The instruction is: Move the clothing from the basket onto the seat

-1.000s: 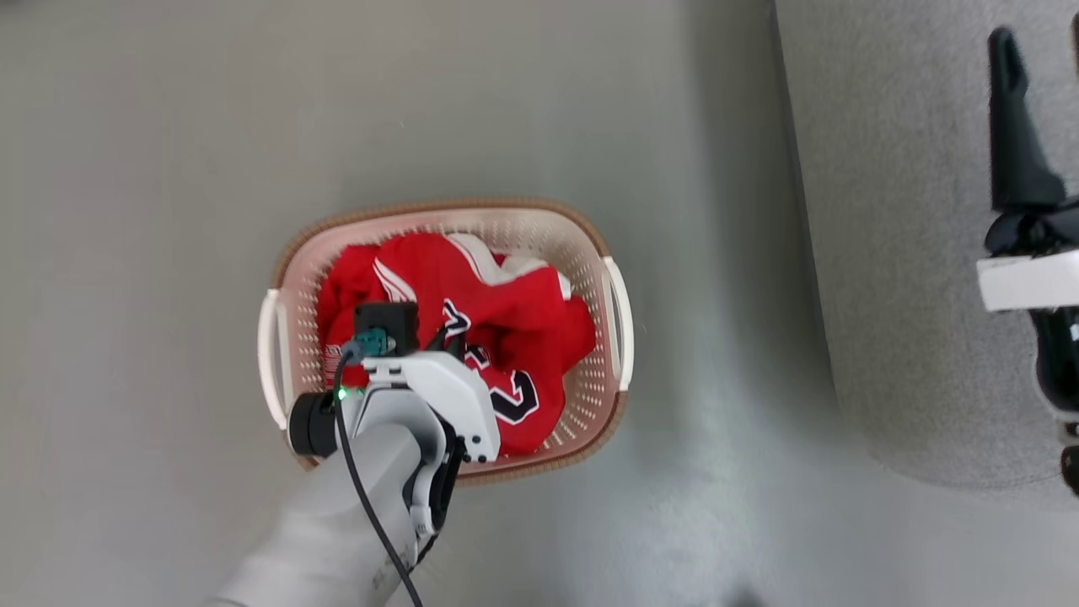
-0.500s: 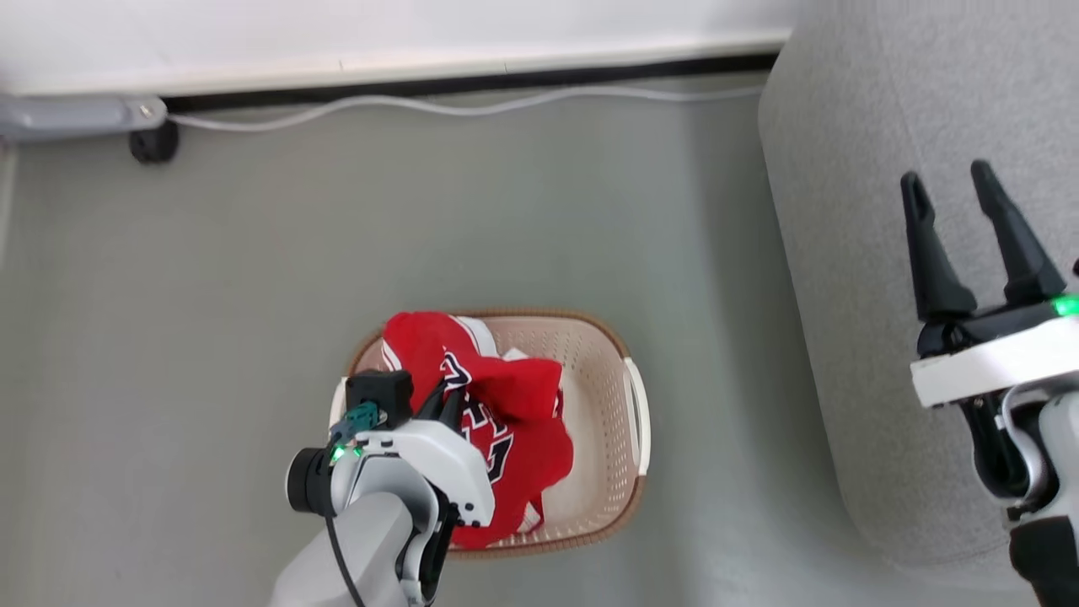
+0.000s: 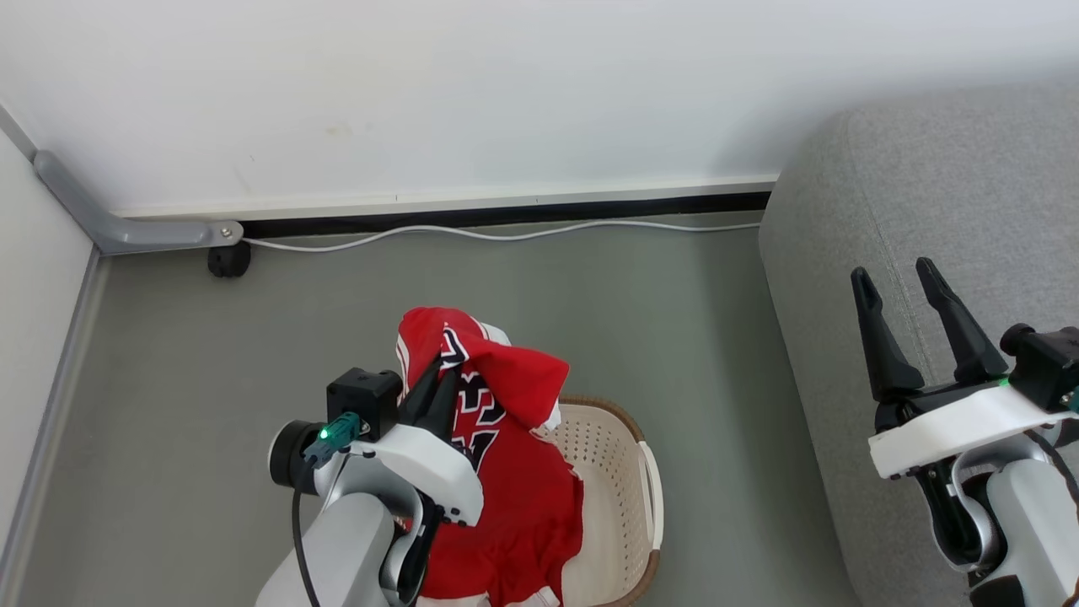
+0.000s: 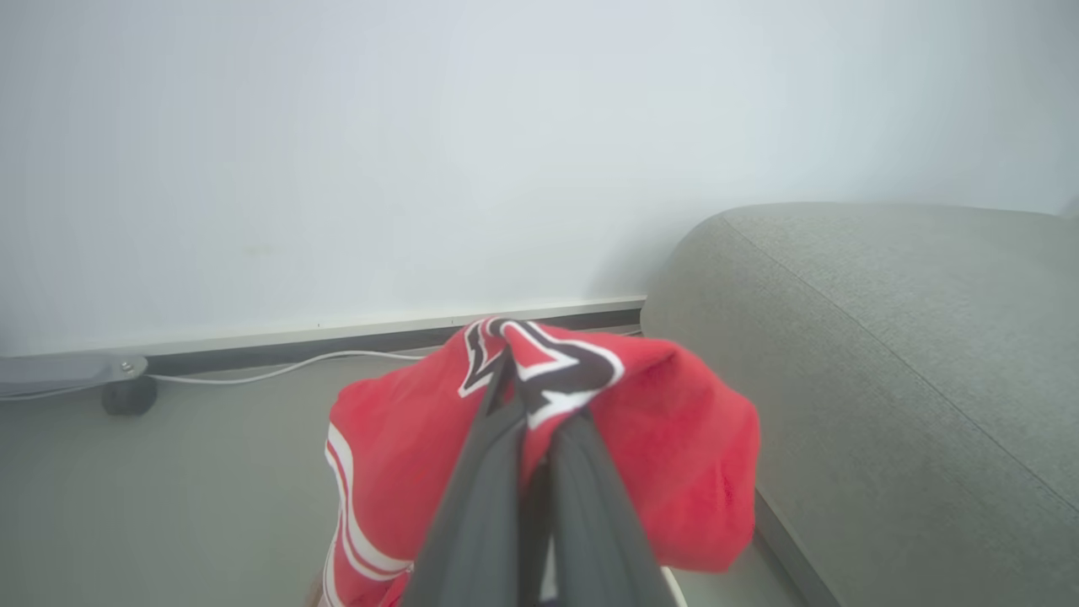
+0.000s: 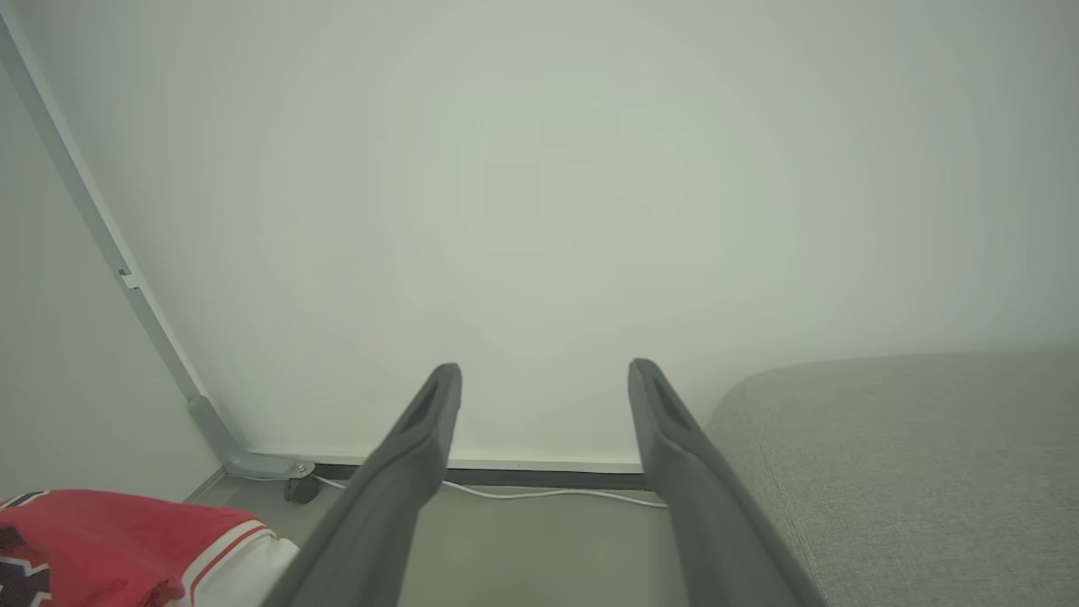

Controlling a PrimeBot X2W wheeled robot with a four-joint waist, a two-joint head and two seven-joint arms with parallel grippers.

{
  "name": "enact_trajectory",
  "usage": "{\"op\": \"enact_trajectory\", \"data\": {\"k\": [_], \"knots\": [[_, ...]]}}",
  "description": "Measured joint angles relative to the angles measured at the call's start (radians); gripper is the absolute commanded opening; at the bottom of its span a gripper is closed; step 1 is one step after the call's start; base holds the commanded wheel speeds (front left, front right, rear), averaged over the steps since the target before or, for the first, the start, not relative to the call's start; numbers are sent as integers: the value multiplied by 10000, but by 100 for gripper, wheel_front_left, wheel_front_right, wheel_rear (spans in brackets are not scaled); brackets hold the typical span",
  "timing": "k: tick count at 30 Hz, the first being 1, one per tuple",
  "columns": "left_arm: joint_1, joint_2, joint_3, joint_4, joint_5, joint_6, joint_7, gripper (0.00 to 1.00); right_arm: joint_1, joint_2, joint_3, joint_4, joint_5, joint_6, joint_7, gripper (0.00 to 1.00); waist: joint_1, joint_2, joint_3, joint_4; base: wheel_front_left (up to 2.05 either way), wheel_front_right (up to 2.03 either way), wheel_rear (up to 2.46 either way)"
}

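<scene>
clothing (image 3: 516, 493) hangs over basket (image 3: 611, 480), head view

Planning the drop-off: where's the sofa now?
Head view, right side: the sofa stands against the wall, right of the basket, behind the right pincer.

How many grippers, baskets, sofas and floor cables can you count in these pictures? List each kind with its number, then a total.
grippers: 2 (left gripper shut on the clothing, right gripper open)
basket: 1
sofa: 1
cable: 1
total: 5
</scene>
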Motion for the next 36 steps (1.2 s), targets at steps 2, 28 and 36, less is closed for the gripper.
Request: {"op": "enact_trajectory", "data": {"k": [2, 28, 36], "knots": [[4, 8, 247, -370, 301, -38, 0, 0, 81, 86, -4, 29, -38, 0, 0, 100, 1, 0, -147, 50, 0, 0, 0], [-1288, 33, 686, -3279, 1902, -299, 4, 0, 329, 77, 1457, -111, 182, 0, 0, 100, 0, 0, -182, 160, 0, 0, 0], [-1474, -8, 232, -3396, 1900, -167, 2, 0, -844, -865, 4008, -1003, 1294, 0, 0, 100, 0, 0, 135, 268, 0, 0, 0]]}}
